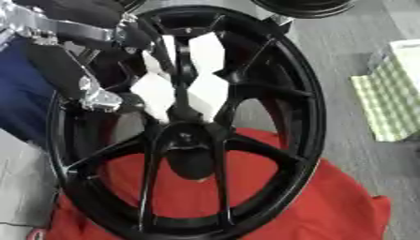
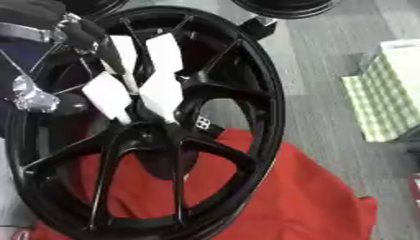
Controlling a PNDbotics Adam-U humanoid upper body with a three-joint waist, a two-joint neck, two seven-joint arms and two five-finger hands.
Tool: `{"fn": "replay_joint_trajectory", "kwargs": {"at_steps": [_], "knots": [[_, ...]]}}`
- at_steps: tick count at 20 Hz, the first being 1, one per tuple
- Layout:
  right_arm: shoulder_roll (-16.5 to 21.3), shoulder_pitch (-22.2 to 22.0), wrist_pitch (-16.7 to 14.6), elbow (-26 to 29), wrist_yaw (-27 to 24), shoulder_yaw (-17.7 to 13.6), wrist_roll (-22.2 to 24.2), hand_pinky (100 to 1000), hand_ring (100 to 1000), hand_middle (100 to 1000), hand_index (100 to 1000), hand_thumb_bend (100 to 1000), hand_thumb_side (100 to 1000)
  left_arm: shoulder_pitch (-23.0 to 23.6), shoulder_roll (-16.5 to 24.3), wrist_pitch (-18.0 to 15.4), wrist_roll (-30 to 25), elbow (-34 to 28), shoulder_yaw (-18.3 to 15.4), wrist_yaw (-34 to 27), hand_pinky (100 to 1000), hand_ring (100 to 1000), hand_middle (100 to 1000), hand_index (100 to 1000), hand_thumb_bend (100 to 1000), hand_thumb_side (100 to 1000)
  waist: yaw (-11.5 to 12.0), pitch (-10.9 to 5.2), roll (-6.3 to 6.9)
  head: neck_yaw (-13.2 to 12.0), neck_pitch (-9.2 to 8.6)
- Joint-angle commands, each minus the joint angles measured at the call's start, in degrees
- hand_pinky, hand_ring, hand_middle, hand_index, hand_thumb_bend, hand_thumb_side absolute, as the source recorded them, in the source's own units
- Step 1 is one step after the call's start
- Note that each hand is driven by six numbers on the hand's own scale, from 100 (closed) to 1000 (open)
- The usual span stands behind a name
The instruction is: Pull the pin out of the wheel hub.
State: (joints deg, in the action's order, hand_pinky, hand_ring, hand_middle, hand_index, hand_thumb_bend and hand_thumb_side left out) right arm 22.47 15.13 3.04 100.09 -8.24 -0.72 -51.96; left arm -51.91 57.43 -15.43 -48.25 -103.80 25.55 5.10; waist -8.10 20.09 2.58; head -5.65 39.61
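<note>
Resting on red cloth (image 1: 328, 206): black wheel hub (image 1: 193, 154); left robot hand (image 1: 90, 93) at the white blocks, finger state unclear.

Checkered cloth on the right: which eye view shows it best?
The left eye view: the green-and-white checkered cloth shows beside the black wheel with floor between them. The right eye view has the same cloth at nearly the same size and cut by the same right edge, so the gain is slight.
</note>
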Motion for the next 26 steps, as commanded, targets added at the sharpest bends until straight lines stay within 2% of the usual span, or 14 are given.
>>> {"fn": "replay_joint_trajectory", "kwargs": {"at_steps": [1,6,14,26], "knots": [[1.1,0.6,-0.2,0.5,-0.4,-0.6,0.0,446,593,534,732,407,659,-0.5,0.7,-4.5,-3.7,0.0,-0.5,0.6,316,232,751,873,289,718,-0.1,-1.06,-0.21,0.0,-0.87],[1.1,0.7,-0.3,0.4,-0.5,-0.6,0.0,446,593,534,732,410,660,-0.5,0.7,-5.3,-3.7,0.2,-0.2,1.3,317,234,753,871,294,702,0.0,-0.90,-0.18,0.0,-0.94],[1.1,0.8,-0.4,0.3,-0.6,-0.7,0.0,445,592,533,731,416,660,0.0,0.9,-6.5,-3.7,0.7,0.1,2.5,304,226,730,860,276,605,0.0,-0.81,-0.15,-0.1,-0.88],[1.0,0.8,-0.5,0.2,-0.8,-0.8,0.0,444,591,531,731,419,664,0.3,0.8,-8.1,-3.7,1.7,0.4,4.7,262,197,717,843,297,571,-0.1,-0.66,-0.23,-0.3,-0.90]]}}
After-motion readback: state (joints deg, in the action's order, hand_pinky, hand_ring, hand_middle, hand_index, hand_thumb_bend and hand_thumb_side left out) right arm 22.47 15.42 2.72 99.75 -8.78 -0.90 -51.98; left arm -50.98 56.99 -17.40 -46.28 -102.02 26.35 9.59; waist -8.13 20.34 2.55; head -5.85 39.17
